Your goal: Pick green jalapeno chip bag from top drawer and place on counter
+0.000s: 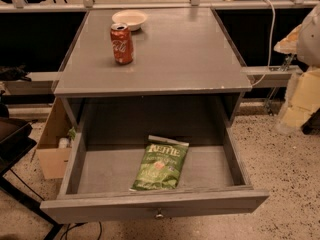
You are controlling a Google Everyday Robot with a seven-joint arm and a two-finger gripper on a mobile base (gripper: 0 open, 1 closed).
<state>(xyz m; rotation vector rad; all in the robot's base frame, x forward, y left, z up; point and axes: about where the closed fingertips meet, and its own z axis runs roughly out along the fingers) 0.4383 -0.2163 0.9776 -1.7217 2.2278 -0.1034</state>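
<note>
The green jalapeno chip bag (160, 166) lies flat inside the open top drawer (155, 204), near its middle, with its pale top seam pointing toward the back. The drawer is pulled out fully, and its round knob (159, 214) is at front centre. The counter (165, 54) is the grey tabletop above the drawer. My gripper (295, 41) shows as pale blurred shapes at the far right edge, beside the counter's right side. It is well away from the bag and above drawer level.
A red soda can (122, 44) stands on the counter's left part, with a white bowl (129, 19) behind it. A tan cardboard box (52, 144) sits on the floor left of the drawer. A dark stand (12, 144) is at the far left. A white cable (270, 39) hangs at the right.
</note>
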